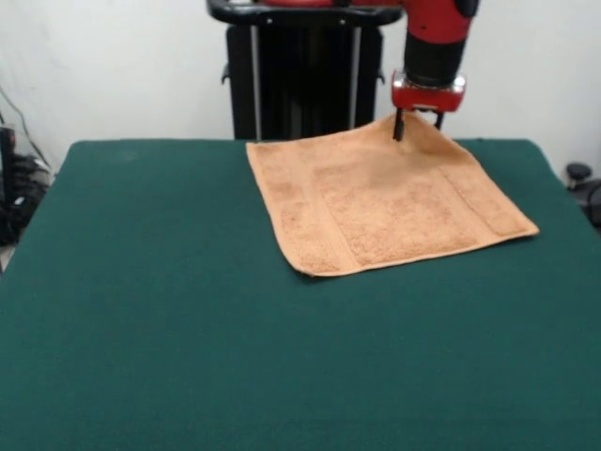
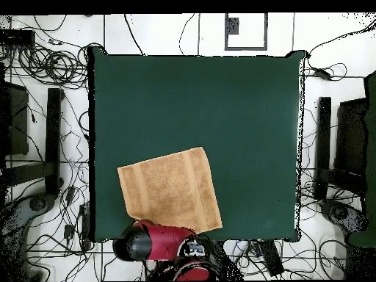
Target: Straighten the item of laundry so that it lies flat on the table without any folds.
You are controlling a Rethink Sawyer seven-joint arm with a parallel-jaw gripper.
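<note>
The towel point(image 1: 385, 202) is lying spread open and nearly flat on the green table point(image 1: 169, 319), turned at a slant to the table's edges, with its woven border bands showing as paler stripes. In the front view it is sitting toward one o'clock of the table's middle; in the overhead view it is resting toward seven o'clock, close to the table's edge. No label or writing is showing on it. The gripper point(image 1: 419, 122) is coming down at the towel's twelve-o'clock corner, which is rising slightly toward the dark fingertips; whether the jaws are pinching the cloth or merely touching it, I cannot tell. White wall point(image 1: 113, 66) is standing behind. Cables point(image 2: 44, 62) are trailing over the pale floor around the table.
</note>
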